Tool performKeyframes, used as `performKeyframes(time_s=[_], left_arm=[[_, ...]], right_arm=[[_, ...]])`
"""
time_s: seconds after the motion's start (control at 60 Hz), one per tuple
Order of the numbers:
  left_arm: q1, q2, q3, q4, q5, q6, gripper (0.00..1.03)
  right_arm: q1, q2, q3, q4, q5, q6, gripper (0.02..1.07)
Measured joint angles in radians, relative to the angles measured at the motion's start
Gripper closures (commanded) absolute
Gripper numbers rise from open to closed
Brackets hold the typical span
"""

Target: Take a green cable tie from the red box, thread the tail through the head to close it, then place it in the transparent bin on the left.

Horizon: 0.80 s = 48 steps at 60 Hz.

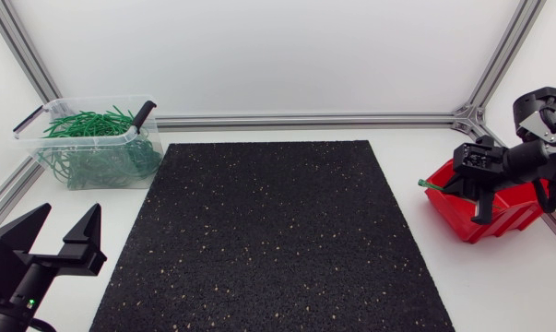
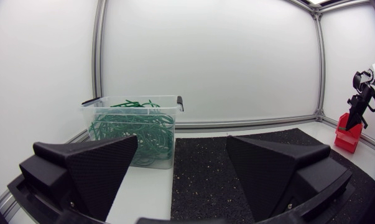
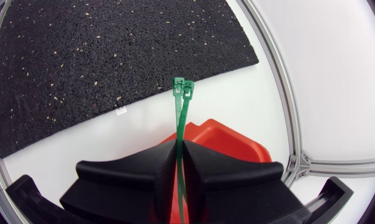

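Observation:
My right gripper (image 3: 180, 152) hangs over the red box (image 3: 219, 133) and is shut on green cable tie strips (image 3: 181, 112). Two heads show side by side ahead of its fingertips, so it looks like two ties held together. From above, the right gripper (image 1: 464, 184) sits above the red box (image 1: 503, 219), with a green tip (image 1: 431, 183) poking out towards the mat. The transparent bin (image 1: 121, 138) at the back left holds several green ties (image 1: 88, 123). My left gripper (image 1: 61, 235) rests open at the front left with nothing between its fingers, facing the bin (image 2: 168, 112).
A black speckled mat (image 1: 273, 231) covers the middle of the table. Aluminium frame rails (image 1: 305, 120) run along the back and sides. The bin has black handles (image 1: 145, 112) on its rim.

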Motion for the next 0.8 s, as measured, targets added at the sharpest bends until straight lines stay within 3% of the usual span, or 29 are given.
performKeyframes(time_s=[0.35, 0.383, 0.467, 0.517, 0.55, 0.8], left_arm=[[0.000, 0.000, 0.000, 0.000, 0.000, 0.000, 0.04], [0.000, 0.000, 0.000, 0.000, 0.000, 0.000, 0.04], [0.000, 0.000, 0.000, 0.000, 0.000, 0.000, 0.04], [0.000, 0.000, 0.000, 0.000, 0.000, 0.000, 0.04], [0.000, 0.000, 0.000, 0.000, 0.000, 0.000, 0.04], [0.000, 0.000, 0.000, 0.000, 0.000, 0.000, 0.04]], right_arm=[[-0.081, -0.069, -0.100, -0.010, -0.047, -0.124, 0.94], [-0.084, -0.072, -0.113, -0.008, -0.047, -0.139, 0.88], [-0.090, -0.086, -0.139, -0.008, -0.047, -0.159, 0.43], [-0.097, -0.100, -0.144, -0.008, -0.047, -0.167, 0.20], [-0.100, -0.110, -0.144, -0.008, -0.047, -0.167, 0.11], [-0.101, -0.153, -0.144, -0.007, -0.051, -0.166, 0.08]])
